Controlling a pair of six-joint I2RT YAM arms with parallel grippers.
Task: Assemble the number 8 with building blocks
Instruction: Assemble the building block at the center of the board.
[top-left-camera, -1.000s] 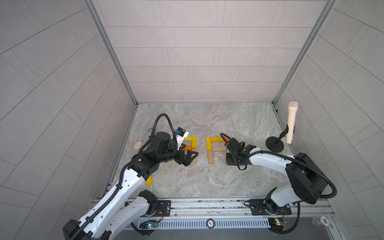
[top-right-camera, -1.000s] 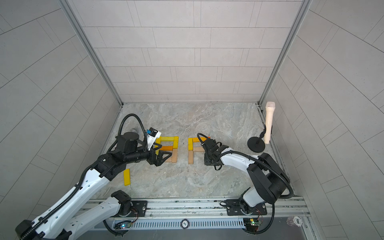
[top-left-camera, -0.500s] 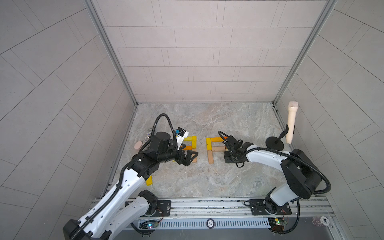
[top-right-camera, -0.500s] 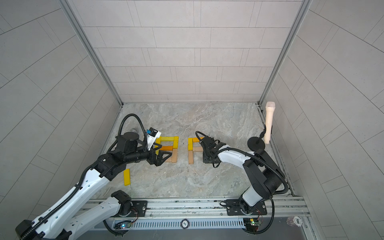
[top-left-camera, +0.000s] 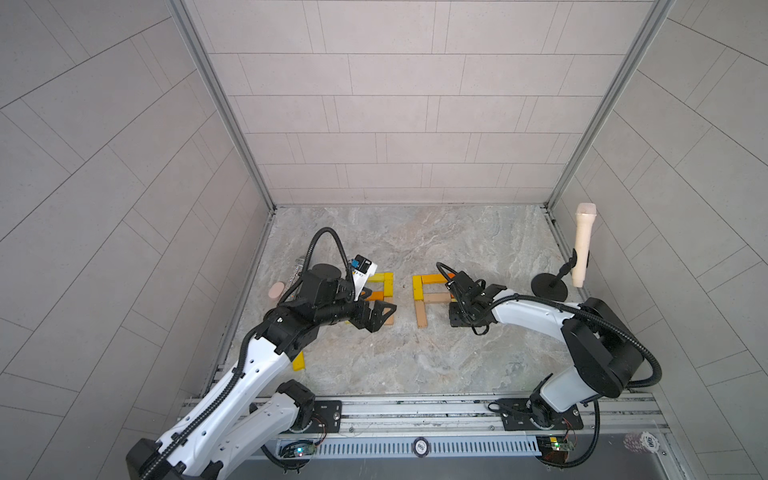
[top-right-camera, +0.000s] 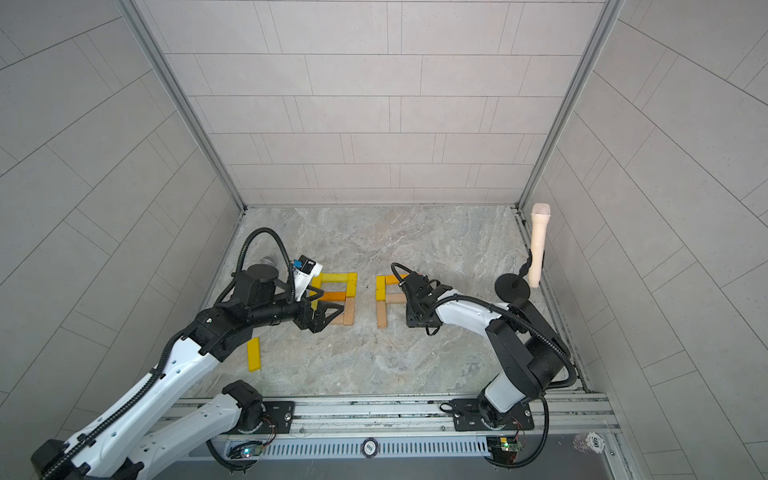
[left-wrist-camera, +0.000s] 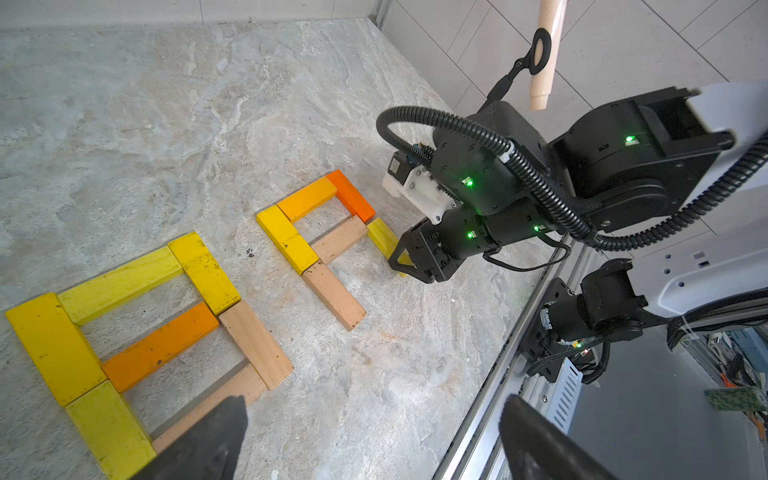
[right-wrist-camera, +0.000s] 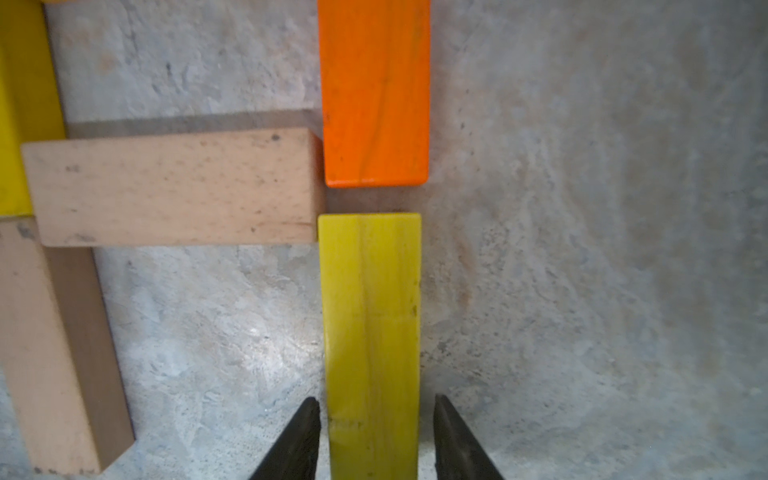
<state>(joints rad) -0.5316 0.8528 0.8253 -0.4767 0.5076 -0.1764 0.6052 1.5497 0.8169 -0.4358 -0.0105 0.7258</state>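
Observation:
Two figures of building blocks lie on the marble floor. The left figure (left-wrist-camera: 162, 345) is a closed 8 of yellow, orange and tan bars. The right figure (top-left-camera: 417, 286) has a yellow and a tan bar on its left side, an orange top and a tan crossbar (right-wrist-camera: 174, 187). Its right side holds an orange bar (right-wrist-camera: 374, 91) with a yellow block (right-wrist-camera: 372, 332) end to end below it. My right gripper (right-wrist-camera: 376, 415) straddles that yellow block, open, with a gap on each side. My left gripper (top-left-camera: 376, 316) hovers open by the left figure's lower corner, holding nothing.
A loose yellow block (top-right-camera: 253, 353) lies on the floor beside the left arm. A cream microphone (top-left-camera: 582, 249) stands on a black stand (top-left-camera: 549, 286) at the right wall. A pink oval object (top-left-camera: 276, 289) sits by the left wall. Tiled walls enclose three sides.
My right gripper's jaws have parted from the yellow block, which now lies on the floor below the orange bar. The left arm has not moved.

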